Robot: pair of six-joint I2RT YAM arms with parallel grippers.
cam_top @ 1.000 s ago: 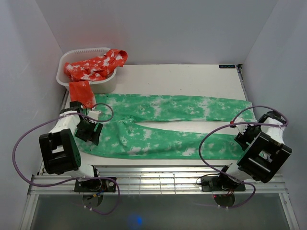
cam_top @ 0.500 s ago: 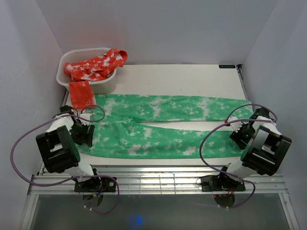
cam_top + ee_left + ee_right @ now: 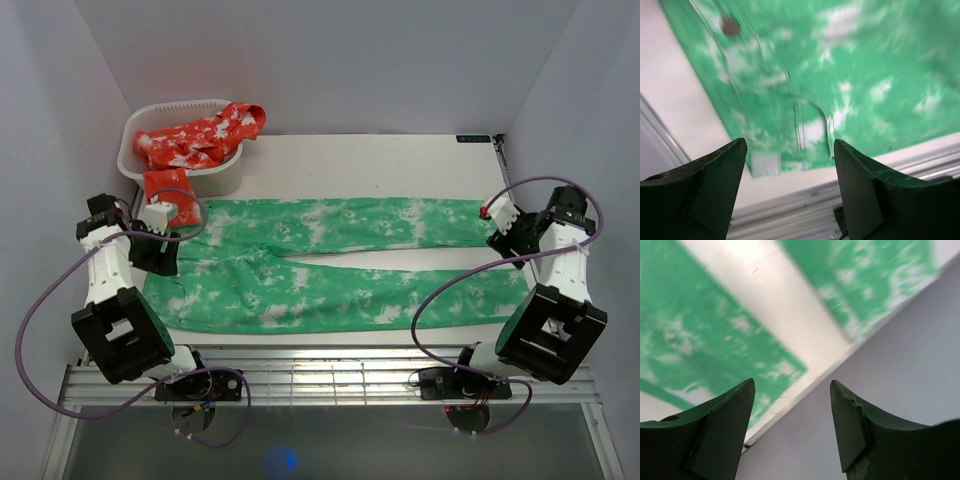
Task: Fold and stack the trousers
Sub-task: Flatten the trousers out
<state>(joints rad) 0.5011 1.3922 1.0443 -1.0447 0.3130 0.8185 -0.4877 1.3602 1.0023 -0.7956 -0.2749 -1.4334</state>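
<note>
Lying flat, trousers [image 3: 320, 295] run left-right (waistband [image 3: 172, 290] left).

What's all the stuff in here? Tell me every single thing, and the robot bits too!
trousers: one pair, green with white blotches, spread flat across the table, waist to the left
red clothing: a heap, can't tell how many pieces, red with white blotches, in the basket and hanging over its near side
basket: one, white, far left corner of the table
table: one, white, under everything
left arm: one, black and white, near left edge
right arm: one, black and white, near right edge
left end effector: one, dark, open, above the trousers' waist
right end effector: one, dark, open, above the leg ends
</note>
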